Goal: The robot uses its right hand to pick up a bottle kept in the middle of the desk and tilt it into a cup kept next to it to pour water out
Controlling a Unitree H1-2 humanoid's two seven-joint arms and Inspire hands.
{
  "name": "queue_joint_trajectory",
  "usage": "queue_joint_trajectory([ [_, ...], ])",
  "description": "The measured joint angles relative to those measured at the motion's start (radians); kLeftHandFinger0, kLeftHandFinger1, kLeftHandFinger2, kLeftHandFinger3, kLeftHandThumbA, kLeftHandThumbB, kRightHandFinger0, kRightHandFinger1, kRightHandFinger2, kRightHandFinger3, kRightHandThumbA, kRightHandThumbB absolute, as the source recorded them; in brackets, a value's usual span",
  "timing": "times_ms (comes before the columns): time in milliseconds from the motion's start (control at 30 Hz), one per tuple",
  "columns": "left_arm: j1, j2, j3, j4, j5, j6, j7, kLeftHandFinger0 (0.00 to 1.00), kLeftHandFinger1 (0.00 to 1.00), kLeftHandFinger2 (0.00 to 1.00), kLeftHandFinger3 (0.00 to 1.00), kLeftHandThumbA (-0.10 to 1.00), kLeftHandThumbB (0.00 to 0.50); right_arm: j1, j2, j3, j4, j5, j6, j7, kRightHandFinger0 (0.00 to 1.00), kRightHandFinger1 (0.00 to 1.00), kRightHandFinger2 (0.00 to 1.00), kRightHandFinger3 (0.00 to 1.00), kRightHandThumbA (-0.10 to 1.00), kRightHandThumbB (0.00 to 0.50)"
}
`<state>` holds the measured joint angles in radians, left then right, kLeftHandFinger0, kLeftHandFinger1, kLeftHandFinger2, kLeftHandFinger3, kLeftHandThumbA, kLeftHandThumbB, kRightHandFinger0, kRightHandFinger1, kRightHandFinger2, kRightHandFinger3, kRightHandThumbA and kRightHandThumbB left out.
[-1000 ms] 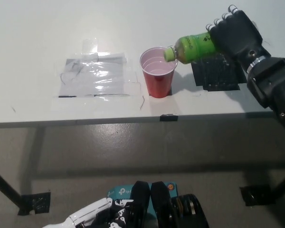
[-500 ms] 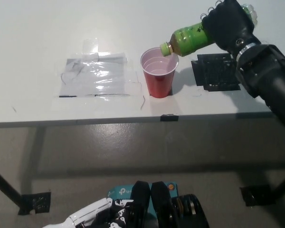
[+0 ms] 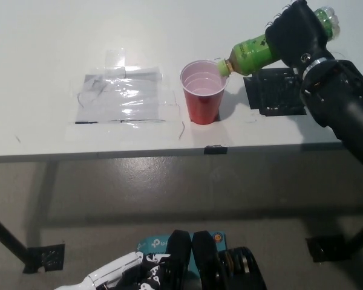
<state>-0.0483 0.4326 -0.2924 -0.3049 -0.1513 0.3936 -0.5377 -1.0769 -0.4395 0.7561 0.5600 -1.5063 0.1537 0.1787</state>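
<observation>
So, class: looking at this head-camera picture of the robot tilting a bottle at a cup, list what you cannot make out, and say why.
- Green plastic bottle: its middle is covered by the black right hand.
- Any water stream into the red plastic cup: too small to tell.
- White left hand: cut off by the bottom edge, though its fingers show.
- Marks on the taped clear plastic sheet: blurred by glare.

cup [image 3: 202,96] obstructs centre, desk [image 3: 42,54] left open

white desk [image 3: 48,36] bearing a taped-down clear plastic sheet [image 3: 121,96] at its left-middle; black textured mat [image 3: 275,93] lying flat toward the right; black tape tab [image 3: 213,148] sitting on the front edge
</observation>
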Motion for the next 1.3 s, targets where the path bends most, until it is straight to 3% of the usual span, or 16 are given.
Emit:
queue_joint_trajectory([
  [33, 0.000, 0.000, 0.000, 0.000, 0.000, 0.000, 0.000, 1.00, 1.00, 1.00, 1.00, 0.37, 0.500, 0.000, 0.000, -0.001, -0.005, -0.002, 0.000, 0.001, 0.53, 0.01, 0.01, 0.30, 0.25, 0.066],
  [67, 0.000, 0.000, 0.000, 0.000, 0.000, 0.000, 0.000, 1.00, 1.00, 1.00, 1.00, 0.37, 0.500, 0.000, 0.000, -0.002, -0.009, -0.003, 0.000, 0.002, 0.68, 0.07, 0.02, 0.26, 0.24, 0.039],
  [333, 0.001, 0.000, 0.000, 0.000, 0.000, 0.000, 0.000, 1.00, 1.00, 1.00, 1.00, 0.35, 0.500, 0.009, 0.001, -0.033, -0.039, 0.001, 0.000, 0.001, 0.68, 0.00, 0.00, 0.27, 0.17, 0.102],
  [467, 0.003, 0.000, 0.000, 0.000, 0.000, 0.000, 0.000, 1.00, 1.00, 1.00, 1.00, 0.34, 0.500, 0.019, 0.004, -0.062, -0.045, 0.012, 0.000, 0.001, 0.85, 0.11, 0.10, 0.33, 0.14, 0.086],
  [567, 0.003, 0.000, 0.000, 0.000, 0.000, 0.000, 0.000, 1.00, 1.00, 1.00, 1.00, 0.34, 0.500, 0.029, 0.011, -0.090, -0.046, 0.024, 0.000, 0.001, 0.64, 0.05, 0.10, 0.44, 0.02, 0.082],
  [667, 0.005, 0.000, 0.000, 0.000, 0.000, 0.000, 0.000, 1.00, 1.00, 1.00, 1.00, 0.35, 0.500, 0.048, 0.033, -0.157, -0.048, 0.073, 0.001, 0.013, 0.67, 0.13, 0.22, 0.49, -0.06, 0.055],
  [700, 0.006, 0.000, -0.001, 0.000, 0.000, 0.000, 0.000, 1.00, 1.00, 1.00, 1.00, 0.34, 0.500, 0.060, 0.047, -0.192, -0.049, 0.101, 0.003, 0.021, 0.75, 0.30, 0.35, 0.65, -0.02, 0.033],
  [733, 0.006, 0.000, -0.001, 0.000, 0.000, 0.000, 0.000, 1.00, 1.00, 1.00, 1.00, 0.34, 0.500, 0.067, 0.056, -0.213, -0.049, 0.118, 0.004, 0.028, 0.65, 0.22, 0.28, 0.68, 0.03, 0.035],
  [767, 0.006, 0.000, -0.001, 0.000, 0.000, 0.000, 0.000, 1.00, 1.00, 1.00, 1.00, 0.33, 0.500, 0.076, 0.067, -0.236, -0.049, 0.134, 0.006, 0.034, 0.25, 0.01, 0.06, 0.61, -0.06, 0.024],
  [800, 0.007, 0.000, -0.001, 0.000, 0.000, 0.000, 0.000, 1.00, 1.00, 1.00, 1.00, 0.34, 0.500, 0.092, 0.088, -0.276, -0.048, 0.163, 0.013, 0.046, 0.00, 0.00, 0.01, 0.43, -0.10, 0.000],
  [900, 0.007, 0.000, -0.001, 0.000, 0.000, 0.000, 0.000, 1.00, 1.00, 1.00, 1.00, 0.35, 0.500, 0.124, 0.126, -0.347, -0.048, 0.224, 0.023, 0.069, 0.00, 0.00, 0.00, 0.19, -0.10, 0.064],
  [967, 0.007, 0.000, -0.001, 0.001, 0.000, 0.000, 0.000, 1.00, 1.00, 1.00, 1.00, 0.34, 0.500, 0.151, 0.155, -0.399, -0.047, 0.267, 0.030, 0.082, 0.00, 0.00, 0.00, 0.23, -0.10, 0.060],
  [1000, 0.007, 0.000, -0.001, 0.001, 0.000, 0.000, 0.000, 1.00, 1.00, 1.00, 1.00, 0.34, 0.500, 0.163, 0.168, -0.424, -0.046, 0.287, 0.033, 0.087, 0.14, 0.11, 0.10, 0.26, -0.10, 0.019],
  [1067, 0.007, 0.000, -0.002, 0.002, 0.000, 0.000, 0.001, 1.00, 1.00, 1.00, 1.00, 0.35, 0.500, 0.189, 0.196, -0.474, -0.043, 0.329, 0.037, 0.099, 0.18, 0.14, 0.10, 0.30, -0.10, 0.000],
  [1233, 0.008, 0.000, -0.003, 0.003, 0.001, 0.000, 0.001, 1.00, 1.00, 1.00, 1.00, 0.35, 0.500, 0.231, 0.254, -0.597, -0.029, 0.438, 0.041, 0.115, 0.06, 0.07, 0.07, 0.35, -0.10, 0.000],
  [1300, 0.008, 0.000, -0.004, 0.004, 0.001, 0.000, 0.001, 1.00, 1.00, 1.00, 1.00, 0.36, 0.500, 0.242, 0.268, -0.635, -0.022, 0.473, 0.041, 0.120, 0.14, 0.12, 0.12, 0.39, -0.10, 0.000],
])
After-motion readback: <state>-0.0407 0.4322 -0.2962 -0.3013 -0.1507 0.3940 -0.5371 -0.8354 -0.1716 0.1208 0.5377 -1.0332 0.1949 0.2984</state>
